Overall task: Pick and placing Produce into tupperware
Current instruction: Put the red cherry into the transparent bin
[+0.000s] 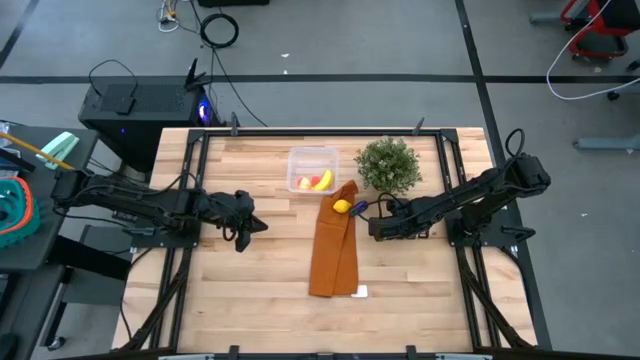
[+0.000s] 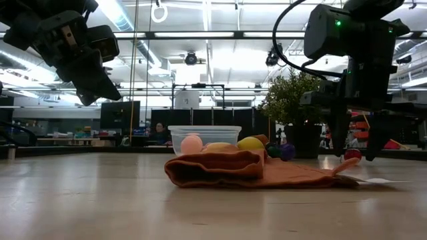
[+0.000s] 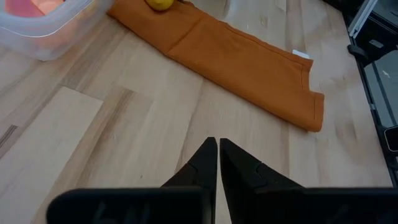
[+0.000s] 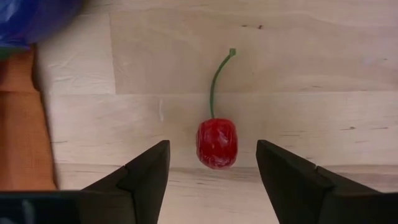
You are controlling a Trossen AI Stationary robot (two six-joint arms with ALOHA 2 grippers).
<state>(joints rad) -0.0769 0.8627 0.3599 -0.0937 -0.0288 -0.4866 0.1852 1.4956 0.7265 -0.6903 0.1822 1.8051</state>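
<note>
A small red cherry (image 4: 217, 143) with a green stem lies on the table, between the fingers of my right gripper (image 4: 212, 157). The gripper is open, low over the wood just right of the orange-brown cloth (image 1: 333, 250), and touches nothing. A yellow lemon (image 1: 342, 207) lies on the cloth's far end, and a dark purple-blue piece (image 1: 359, 208) lies beside it. The clear tupperware (image 1: 312, 168) stands at the far middle and holds a banana (image 1: 322, 181) and a red-orange fruit (image 1: 305, 183). My left gripper (image 1: 256, 226) is shut and empty, raised left of the cloth.
A green bushy potted plant (image 1: 388, 165) stands right of the tupperware, just beyond my right gripper. The cloth runs from the far middle toward the near edge, with a white tag (image 1: 359, 292) at its near end. There is bare wood left of the cloth and along the near edge.
</note>
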